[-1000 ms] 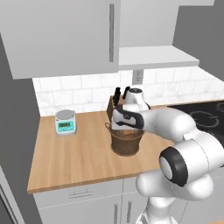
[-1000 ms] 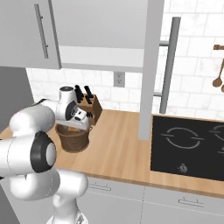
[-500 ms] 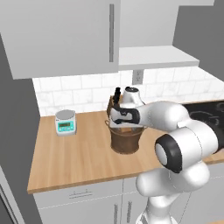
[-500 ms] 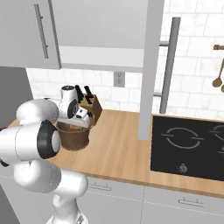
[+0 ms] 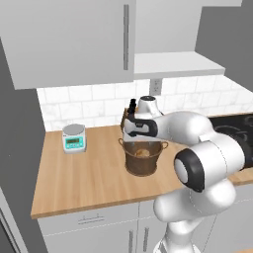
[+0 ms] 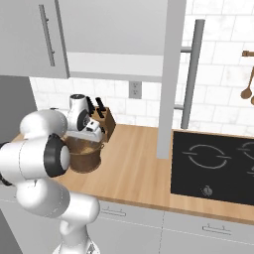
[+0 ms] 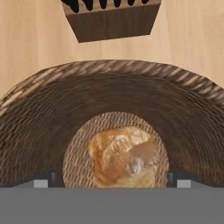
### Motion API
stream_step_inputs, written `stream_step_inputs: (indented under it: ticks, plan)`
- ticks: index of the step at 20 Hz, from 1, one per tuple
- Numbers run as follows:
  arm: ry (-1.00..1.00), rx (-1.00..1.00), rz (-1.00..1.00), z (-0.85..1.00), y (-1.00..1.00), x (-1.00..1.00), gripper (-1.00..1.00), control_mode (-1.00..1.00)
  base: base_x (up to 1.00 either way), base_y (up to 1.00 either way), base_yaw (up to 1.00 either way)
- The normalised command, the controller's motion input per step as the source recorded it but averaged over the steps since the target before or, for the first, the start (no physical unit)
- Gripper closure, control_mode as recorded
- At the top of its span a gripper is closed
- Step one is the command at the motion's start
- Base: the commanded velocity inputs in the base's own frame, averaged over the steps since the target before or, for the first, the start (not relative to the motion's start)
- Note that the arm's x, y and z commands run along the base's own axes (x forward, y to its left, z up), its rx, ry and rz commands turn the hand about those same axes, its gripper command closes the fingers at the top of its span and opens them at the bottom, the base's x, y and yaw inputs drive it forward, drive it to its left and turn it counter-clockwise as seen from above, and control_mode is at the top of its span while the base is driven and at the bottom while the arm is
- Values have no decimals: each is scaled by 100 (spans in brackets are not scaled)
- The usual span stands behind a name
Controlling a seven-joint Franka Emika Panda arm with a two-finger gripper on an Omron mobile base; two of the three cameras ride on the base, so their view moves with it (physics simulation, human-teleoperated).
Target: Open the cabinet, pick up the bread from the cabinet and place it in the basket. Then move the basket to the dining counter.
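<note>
The dark woven basket (image 5: 143, 163) (image 6: 84, 156) stands on the wood worktop by the tiled wall. The golden bread (image 7: 124, 155) (image 5: 143, 153) lies loose on its bottom. My gripper (image 7: 111, 183) (image 5: 141, 137) hangs just above the basket's rim, pointing down into it, open, with the fingertips (image 7: 42, 180) wide on either side of the loaf and apart from it. The cabinet (image 5: 64, 39) hangs above; one of its doors (image 6: 168, 79) stands swung out over the worktop, and the white shelf (image 5: 173, 64) shows. The dining counter is out of view.
A wooden knife block (image 5: 129, 116) (image 7: 111, 17) stands right behind the basket. A small kitchen scale (image 5: 74, 138) sits to the left. The black hob (image 6: 213, 163) lies to the right, past the open door's edge.
The arm's elbow has risen slightly while the hand stays over the basket. The bread has gone from the gripper to the basket's bottom, and the basket has not moved.
</note>
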Motion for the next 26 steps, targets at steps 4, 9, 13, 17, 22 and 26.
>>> stream_step_inputs:
  ticks: [4, 9, 13, 17, 22, 26]
  plan:
    - [-6, 0, 0, 18, 0, -21, -100, -100, 0, 0, 0]
    - [0, 0, -4, 59, -7, -44, -100, -100, 0, 0, 0]
    - [0, 0, -13, 36, -36, -76, -100, -100, 0, 0, 0]
    - [0, 3, -23, 0, -46, -50, -100, -100, 0, 0, 0]
    - [0, 3, -20, 0, -41, -19, -100, -100, 0, 0, 0]
    - [0, 0, -12, -1, -12, 3, -100, -100, 0, 0, 0]
